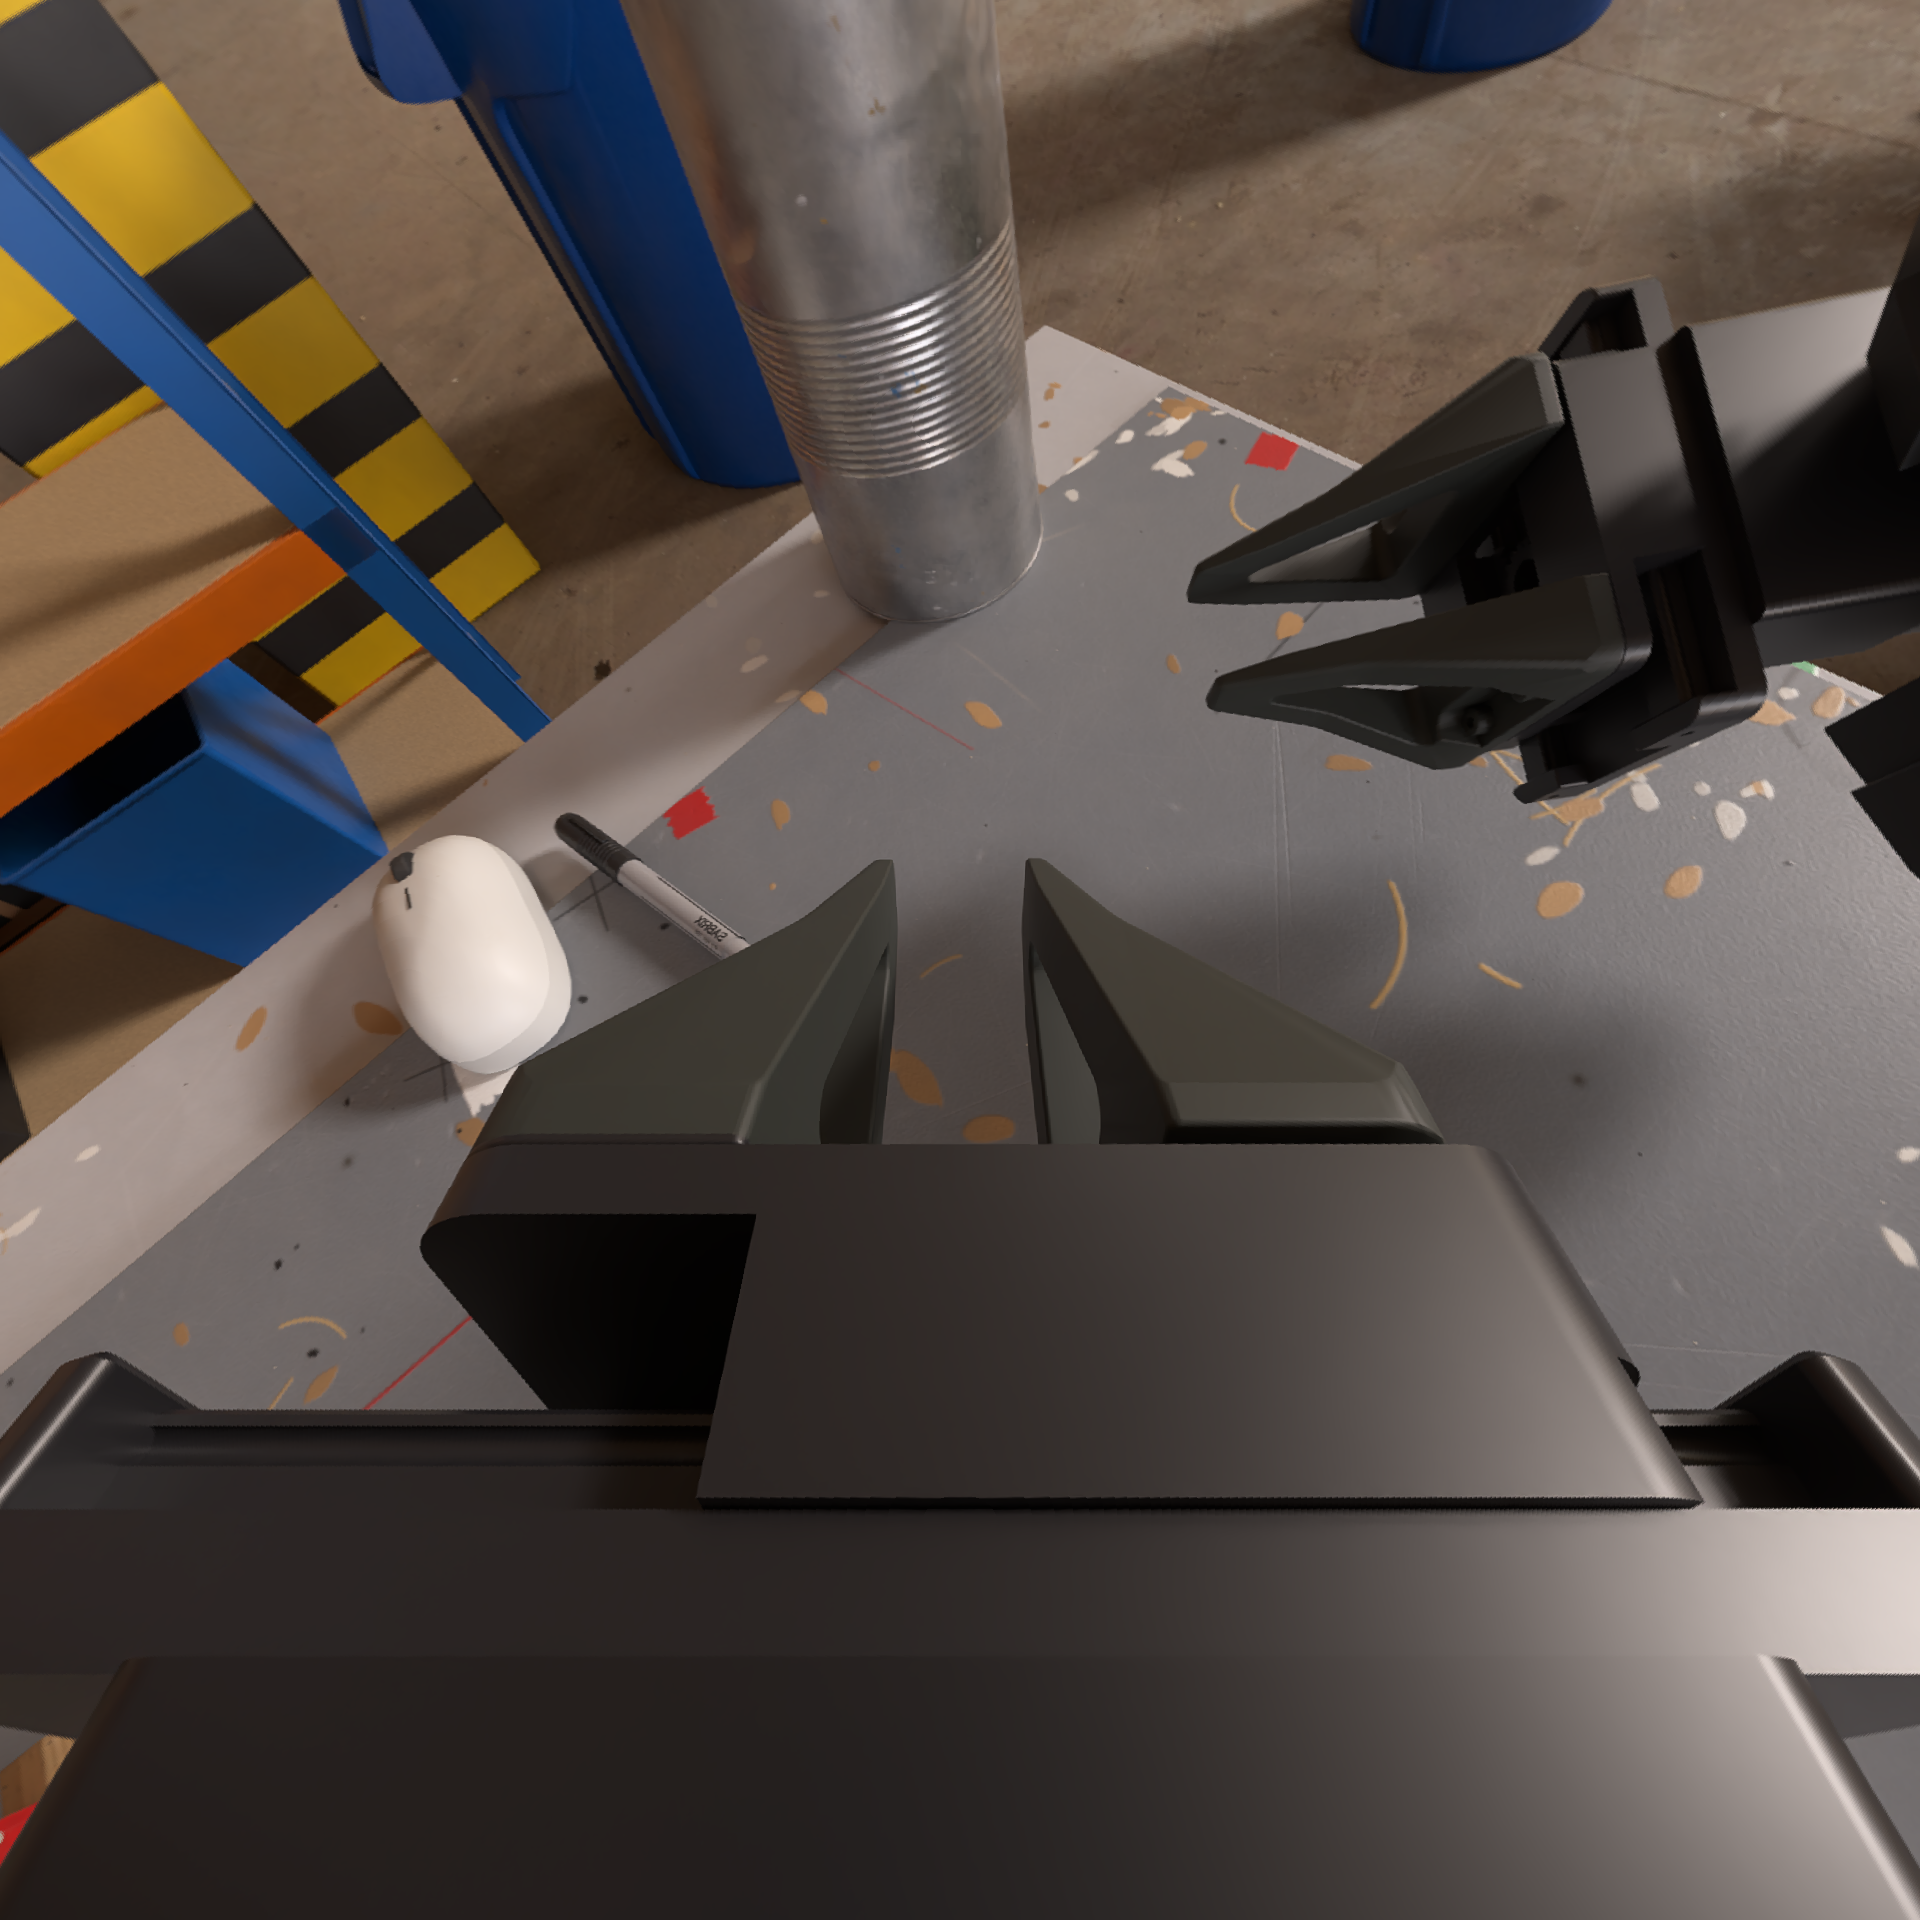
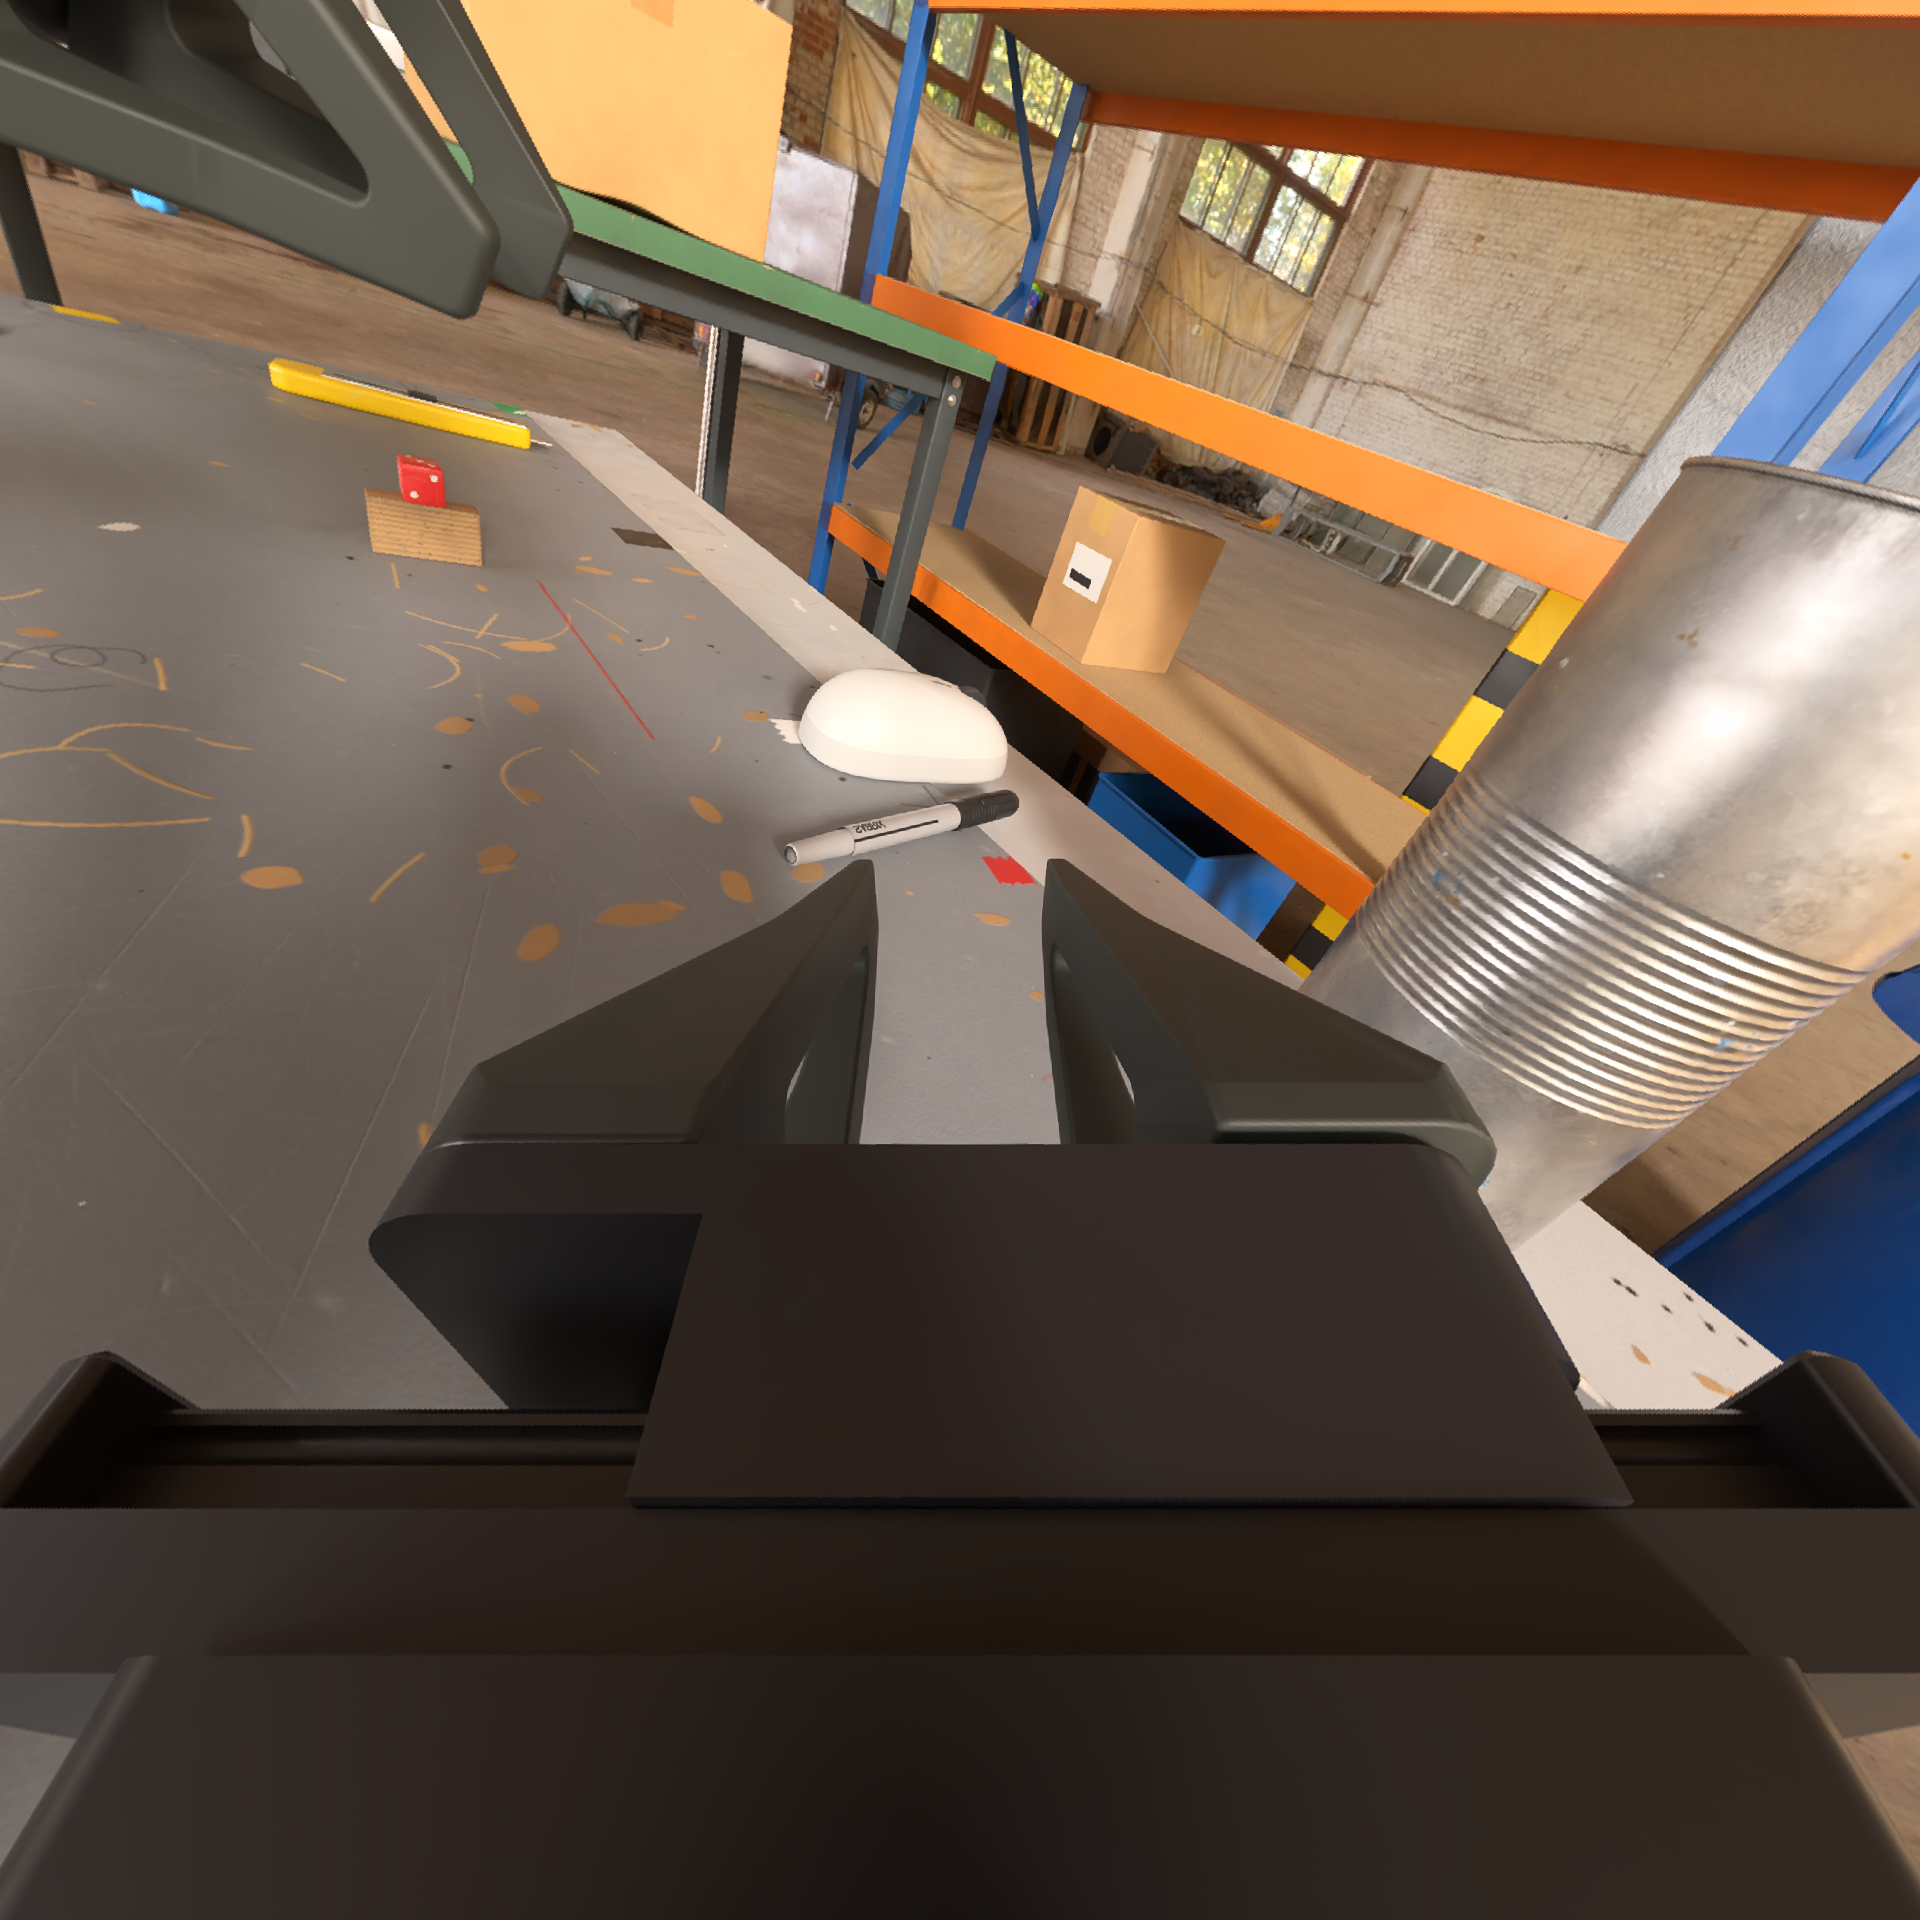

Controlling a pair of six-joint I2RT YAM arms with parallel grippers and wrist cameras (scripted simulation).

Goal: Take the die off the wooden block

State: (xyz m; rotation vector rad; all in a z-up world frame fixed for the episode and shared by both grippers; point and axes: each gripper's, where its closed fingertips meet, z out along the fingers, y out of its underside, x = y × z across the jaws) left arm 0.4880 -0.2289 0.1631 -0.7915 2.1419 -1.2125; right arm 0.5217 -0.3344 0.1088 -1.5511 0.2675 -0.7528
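Note:
A small red die [image 2: 421, 481] sits on top of a low wooden block [image 2: 424, 530], far off on the grey table in the right wrist view. Only a bit of each shows in the left wrist view. My left gripper [image 1: 959, 871] is open and empty, above the bare table. My right gripper [image 2: 959, 871] is open and empty, far from the die; it also shows in the left wrist view [image 1: 1205, 644] at the upper right, fingers parted. Both fingers of the left gripper [image 2: 260, 135] show at the top left of the right wrist view.
A tall metal pipe [image 1: 894, 343] stands at the table's edge, also in the right wrist view [image 2: 1662, 831]. A white computer mouse [image 1: 468, 951] [image 2: 902, 725] and a marker pen [image 1: 649, 883] [image 2: 904, 826] lie near the edge. A yellow utility knife [image 2: 400, 403] lies beyond the block. Shelving [image 2: 1195, 436] holds a cardboard box [image 2: 1127, 577].

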